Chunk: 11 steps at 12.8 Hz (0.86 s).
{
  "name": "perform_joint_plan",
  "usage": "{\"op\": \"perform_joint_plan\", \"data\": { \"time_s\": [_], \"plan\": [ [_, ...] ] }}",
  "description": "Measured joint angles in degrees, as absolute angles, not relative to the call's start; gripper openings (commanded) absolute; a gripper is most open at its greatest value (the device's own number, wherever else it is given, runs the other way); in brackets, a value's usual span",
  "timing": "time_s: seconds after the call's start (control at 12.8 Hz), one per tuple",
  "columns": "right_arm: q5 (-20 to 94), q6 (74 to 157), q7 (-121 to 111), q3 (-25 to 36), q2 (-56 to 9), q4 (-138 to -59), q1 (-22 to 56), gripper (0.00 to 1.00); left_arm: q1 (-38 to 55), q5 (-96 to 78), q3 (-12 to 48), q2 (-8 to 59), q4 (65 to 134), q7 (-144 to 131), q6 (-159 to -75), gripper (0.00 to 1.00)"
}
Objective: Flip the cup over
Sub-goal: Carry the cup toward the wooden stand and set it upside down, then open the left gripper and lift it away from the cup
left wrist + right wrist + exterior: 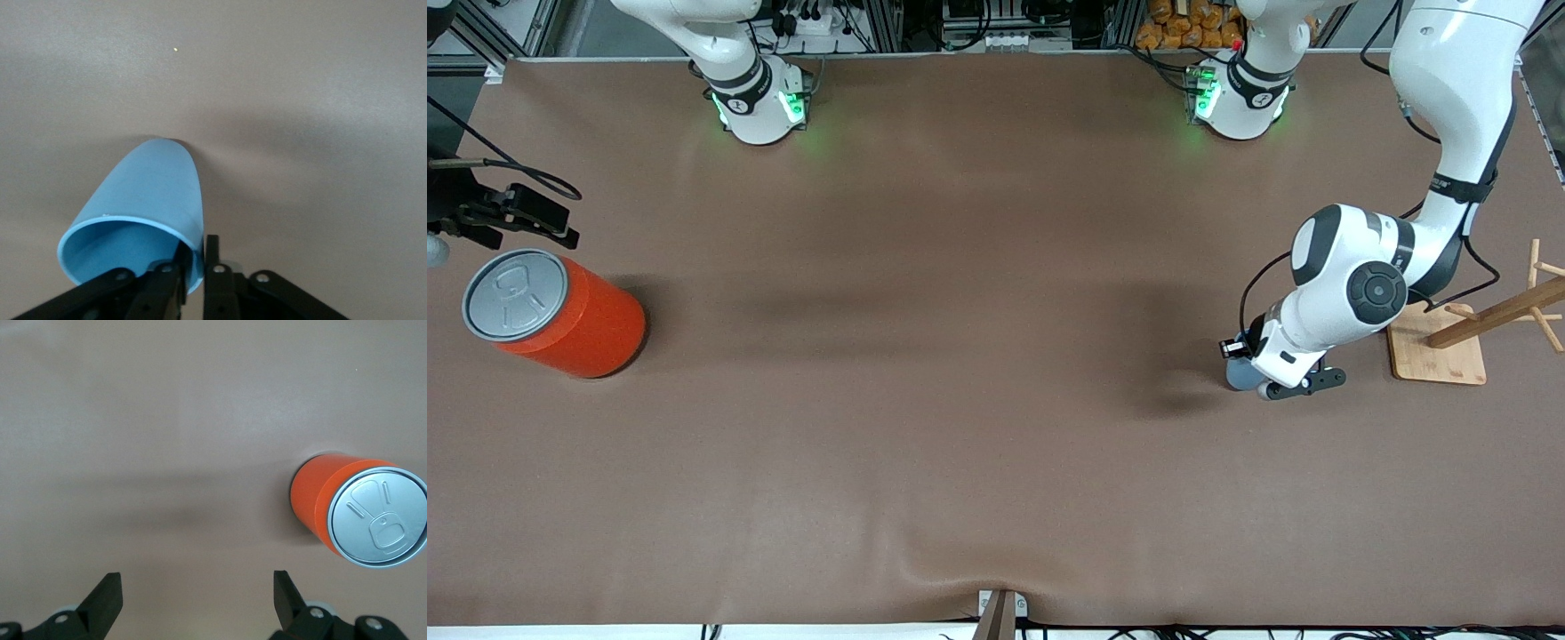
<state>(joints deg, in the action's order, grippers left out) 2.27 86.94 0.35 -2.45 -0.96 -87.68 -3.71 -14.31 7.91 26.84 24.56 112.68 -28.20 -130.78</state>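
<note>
Left end effector [193, 267] pinches the cup's [150, 200] rim wall, cup standing on the worktop [960, 400] near the wooden stand [1476, 329], likely for release. Right end effector [197, 597] waits open above the orange can [560, 311].

The left hand [1249, 369] hides most of the cup [1238, 377]. The wooden rack [1507, 307] at the worktop's edge is cut off.

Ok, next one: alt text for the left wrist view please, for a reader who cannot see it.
A light-blue cup sits mouth up on the brown table, its darker blue inside facing the camera. The left hand has its black fingers closed on the cup's rim, one inside and one outside. Nothing else is in this view.
</note>
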Motion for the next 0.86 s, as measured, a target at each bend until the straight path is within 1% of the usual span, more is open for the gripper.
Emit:
{"op": "perform_joint_plan", "data": {
  "time_s": [0.16,0.23,0.47,0.55,0.7,0.86],
  "plan": [
    [2.27,86.95,0.35,-2.45,-0.96,-87.68,-3.71,1.00,-14.39,7.90,26.84,24.42,110.73,-28.26,-129.70,1.00],
    [2.27,86.95,0.35,-2.46,-0.96,-87.68,-3.71,1.00,-14.40,7.90,26.87,24.18,108.37,-28.27,-126.69,1.00],
    [2.27,86.95,0.35,-2.46,-0.96,-87.67,-3.71,1.00,-14.46,7.90,28.09,23.06,98.08,-28.27,-112.61,1.00],
    [2.27,86.95,0.35,-2.48,-0.96,-87.67,-3.71,1.00,-14.53,7.90,28.90,22.55,95.36,-28.27,-109.19,1.00],
    [2.27,86.96,0.35,-2.51,-0.96,-87.66,-3.71,1.00,-14.56,7.90,29.91,20.76,92.40,-28.27,-105.98,1.00],
    [2.27,86.95,0.35,-2.51,-0.97,-87.66,-3.71,1.00,-14.56,7.90,30.10,18.18,91.77,-28.27,-105.47,1.00]
  ]
}}
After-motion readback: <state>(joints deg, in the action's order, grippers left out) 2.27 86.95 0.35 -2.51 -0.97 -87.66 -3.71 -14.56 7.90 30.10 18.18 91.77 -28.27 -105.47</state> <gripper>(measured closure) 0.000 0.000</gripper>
